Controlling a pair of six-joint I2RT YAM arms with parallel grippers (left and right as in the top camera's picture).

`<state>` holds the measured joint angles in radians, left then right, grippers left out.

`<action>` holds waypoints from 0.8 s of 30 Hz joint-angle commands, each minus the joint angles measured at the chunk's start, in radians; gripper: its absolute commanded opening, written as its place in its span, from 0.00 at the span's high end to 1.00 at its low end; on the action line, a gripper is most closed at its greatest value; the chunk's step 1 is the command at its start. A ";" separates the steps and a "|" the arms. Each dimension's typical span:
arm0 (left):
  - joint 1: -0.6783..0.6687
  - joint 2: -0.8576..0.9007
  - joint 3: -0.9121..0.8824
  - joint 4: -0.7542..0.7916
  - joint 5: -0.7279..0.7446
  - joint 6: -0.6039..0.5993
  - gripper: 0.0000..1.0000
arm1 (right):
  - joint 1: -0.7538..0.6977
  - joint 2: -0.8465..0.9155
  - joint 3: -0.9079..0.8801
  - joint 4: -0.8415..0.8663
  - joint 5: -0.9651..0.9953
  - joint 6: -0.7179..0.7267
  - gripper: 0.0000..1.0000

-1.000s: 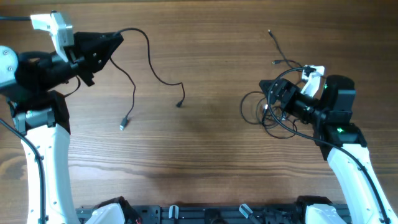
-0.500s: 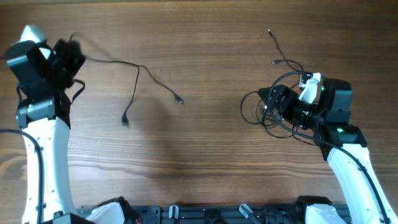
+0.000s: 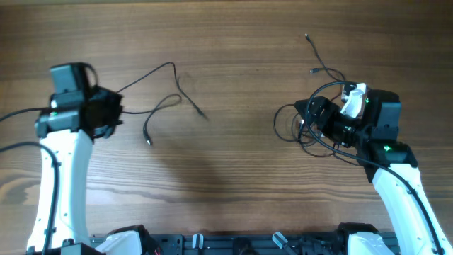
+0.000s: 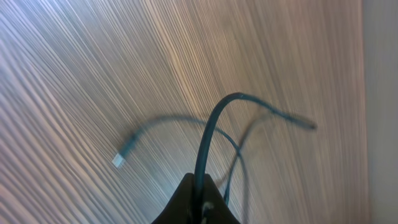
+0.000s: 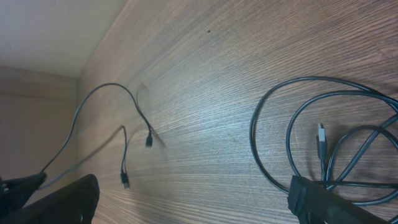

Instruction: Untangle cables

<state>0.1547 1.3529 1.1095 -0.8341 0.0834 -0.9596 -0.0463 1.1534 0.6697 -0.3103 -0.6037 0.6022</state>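
from overhead: my left gripper (image 3: 117,112) is pinched on a single cable (image 3: 173,67). the cable runs out ahead of my jaws over the table (image 3: 233,198), and both its ends lie beyond the tips. my right gripper (image 3: 303,117) sits at the looped bunch (image 3: 290,131), with loops just beside and under the jaws. a stray cable (image 3: 322,69) lies farther out. i cannot tell whether it joins the bunch.

left wrist: my jaws are pressed together on the single cable (image 4: 208,137). it arches up straight ahead of the tips, and its plug end (image 4: 118,160) rests on the wood ahead and to one side.

right wrist: my fingers are spread wide with nothing between them. the looped bunch (image 5: 323,143) lies just ahead of one finger, with a silvery plug (image 5: 321,134) inside the loops.

i judge the step in hand to be laying this single cable down well apart from the bunch. to do it well, i should lower it to the wood before letting go so the arch doesn't spring back. the right jaws should then take one outer strand, not a crossing.
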 commanded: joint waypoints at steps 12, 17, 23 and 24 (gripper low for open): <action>-0.198 0.099 0.002 0.416 0.253 0.144 0.96 | 0.004 -0.012 0.003 -0.051 0.012 0.000 0.00; -0.198 0.023 0.002 0.636 0.488 0.302 0.96 | 0.004 -0.011 0.002 -0.050 0.043 0.002 0.00; -0.196 -0.082 0.002 0.723 0.504 0.301 0.96 | 0.004 -0.011 0.002 -0.052 0.089 0.002 0.00; -0.196 -0.099 0.002 0.744 0.514 0.302 0.96 | 0.004 -0.011 0.002 -0.052 0.092 0.002 0.00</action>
<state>-0.0395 1.3159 1.1034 -0.1345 0.5266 -0.7082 -0.0463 1.1534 0.6697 -0.3607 -0.5556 0.6022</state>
